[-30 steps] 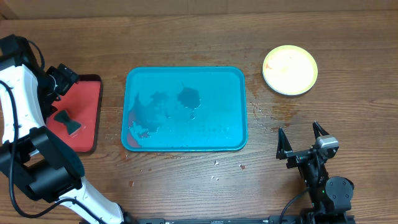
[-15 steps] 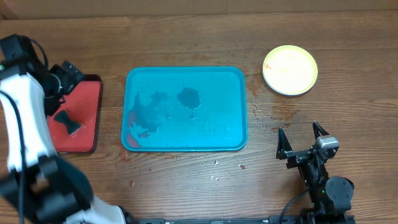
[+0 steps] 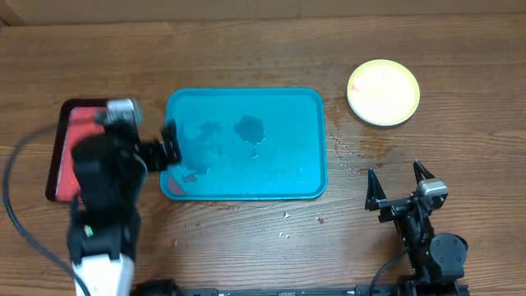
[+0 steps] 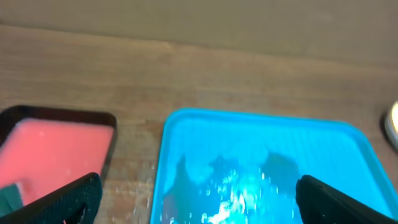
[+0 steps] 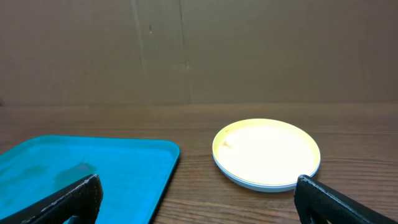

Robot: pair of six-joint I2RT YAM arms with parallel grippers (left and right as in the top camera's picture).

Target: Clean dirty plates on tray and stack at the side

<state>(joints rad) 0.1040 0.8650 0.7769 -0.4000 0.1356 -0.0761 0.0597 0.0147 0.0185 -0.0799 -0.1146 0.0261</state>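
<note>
Plates (image 3: 383, 92) are sitting stacked on the bench (image 3: 246, 49), off the tray's (image 3: 279, 173) far right corner, yellow-green one on top. Tray's lying mid-bench, looking wet. Left pincer (image 4: 199, 202) is hovering over its left edge, jaws wide apart, red tray (image 3: 62, 156) just beside. Right pincer (image 3: 399, 182) is hanging front right, also spread wide.

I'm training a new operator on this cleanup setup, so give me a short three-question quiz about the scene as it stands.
1. True or false: a plate lies on the large teal rectangular plastic tray.
2. Where is the round yellow-green plastic plate? A) on the teal tray B) on the wooden table, right of the tray C) lifted in the air
3. Fill in: the left claw and the right claw both stand ____.
Key: 1 false; 2 B; 3 open.
</note>
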